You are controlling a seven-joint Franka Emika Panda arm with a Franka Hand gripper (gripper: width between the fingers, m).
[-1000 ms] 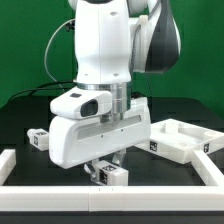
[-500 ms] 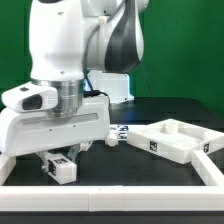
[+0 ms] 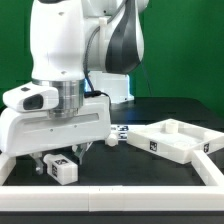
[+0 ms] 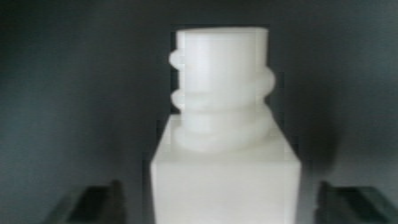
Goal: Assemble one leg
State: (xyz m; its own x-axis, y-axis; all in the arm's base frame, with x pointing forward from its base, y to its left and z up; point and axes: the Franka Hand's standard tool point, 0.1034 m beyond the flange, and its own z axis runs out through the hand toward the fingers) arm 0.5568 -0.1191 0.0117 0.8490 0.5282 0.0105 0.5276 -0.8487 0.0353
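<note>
Wrist view is filled by the leg (image 4: 222,130): a white square block is seen upright in the picture, with a ribbed round stem at its far end. Dark fingers (image 4: 103,205) are made out on either side of the block's near end, clear of its flanks, so the leg is not clamped between them.

From the exterior view, the leg (image 3: 63,172) is found low at that view's left, under the white hand, with a black-and-white tag on its facing side. The gripper (image 3: 62,163) is opening around it. Whether the leg's underside touches the black table (image 3: 150,172) cannot be told.

A white rail (image 3: 120,196) is laid across the table's near edge, just in front of the leg. Well apart, towards the exterior view's right, a large white panel (image 3: 178,142) with raised rims is set flat. A second leg (image 3: 120,133) is seen just beside the panel's left corner, further back.
</note>
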